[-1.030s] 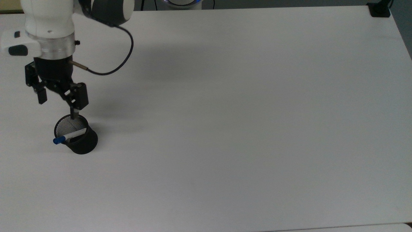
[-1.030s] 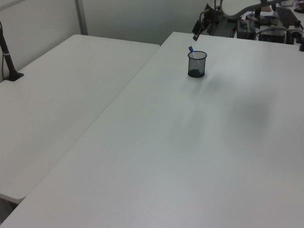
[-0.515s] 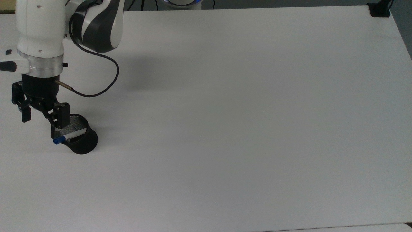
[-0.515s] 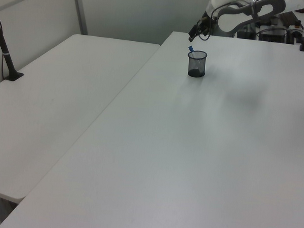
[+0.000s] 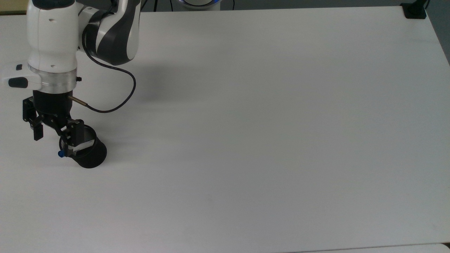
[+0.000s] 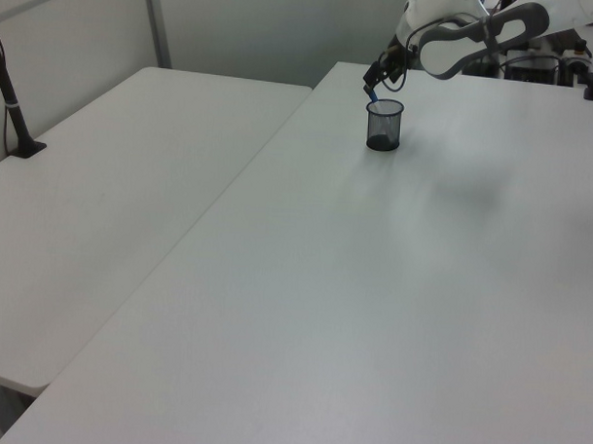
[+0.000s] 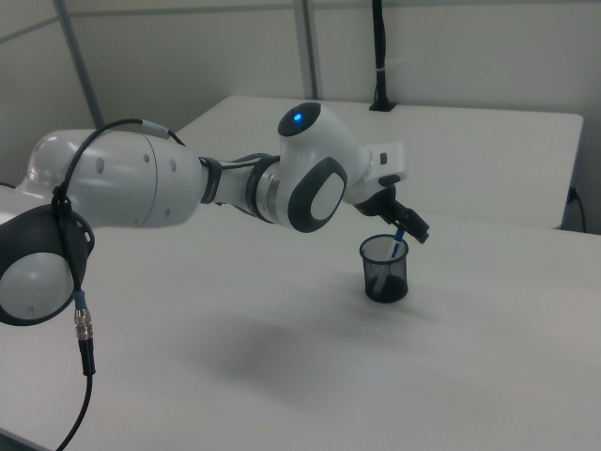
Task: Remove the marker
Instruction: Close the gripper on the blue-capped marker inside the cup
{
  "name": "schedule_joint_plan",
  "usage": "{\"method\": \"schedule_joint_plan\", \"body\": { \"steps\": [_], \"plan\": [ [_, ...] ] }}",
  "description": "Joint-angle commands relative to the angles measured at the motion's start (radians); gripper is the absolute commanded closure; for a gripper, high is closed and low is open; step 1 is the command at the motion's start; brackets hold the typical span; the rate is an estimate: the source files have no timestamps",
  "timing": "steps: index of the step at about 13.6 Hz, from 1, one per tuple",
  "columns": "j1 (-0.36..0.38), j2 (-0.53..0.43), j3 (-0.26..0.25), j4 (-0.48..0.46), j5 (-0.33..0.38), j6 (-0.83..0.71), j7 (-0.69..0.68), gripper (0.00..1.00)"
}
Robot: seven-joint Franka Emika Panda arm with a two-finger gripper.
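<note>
The black mesh cup (image 5: 86,151) stands upright on the white table (image 5: 267,133), toward the top view's left edge and a little below mid-height, with bare tabletop on every side of it; in the left view the cup (image 6: 384,125) appears at the far end of the table, and in the right view the cup (image 7: 385,268) is at centre right. The marker (image 5: 66,152) leans inside this cup, its blue cap projecting over the rim on the top view's left; in the right view the marker (image 7: 398,236) rises as a slim blue stem above the rim. Beyond the cup, the gripper (image 5: 56,135) hangs from the white and grey arm (image 5: 105,31) with its fingers spread apart and holding nothing: one finger (image 5: 74,135) stands over the cup's mouth and the other (image 5: 37,131) lies outside the cup, to the top view's left. In the right view the gripper (image 7: 406,224) sits at the marker's exposed end. The step in hand appears to be the approach to the grasp. It would likely go best with the exposed upper end centred between the fingers before closing, the inner finger kept clear of the mesh rim so the light cup is not tipped or dragged. A lift along the marker's own lean should then free it without catching the cup.
</note>
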Motion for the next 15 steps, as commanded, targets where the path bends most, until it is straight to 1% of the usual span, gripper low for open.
{"method": "schedule_joint_plan", "body": {
  "steps": [1,3,4,7,9,11,13,15],
  "plan": [
    [0.023,0.042,-0.003,0.034,-0.02,0.023,0.07,0.18],
    [0.026,0.047,-0.003,0.033,-0.019,0.046,0.07,0.41],
    [0.026,0.054,-0.003,0.031,-0.019,0.073,0.07,0.56],
    [0.025,0.065,-0.003,0.033,-0.019,0.084,0.07,0.81],
    [0.025,0.064,-0.003,0.031,-0.025,0.084,0.064,0.94],
    [0.025,0.062,-0.003,0.03,-0.032,0.084,0.063,0.99],
    [0.025,0.053,-0.003,0.03,-0.032,0.084,0.063,1.0],
    [0.023,0.015,-0.003,0.031,-0.034,0.083,0.06,1.0]
  ]
}}
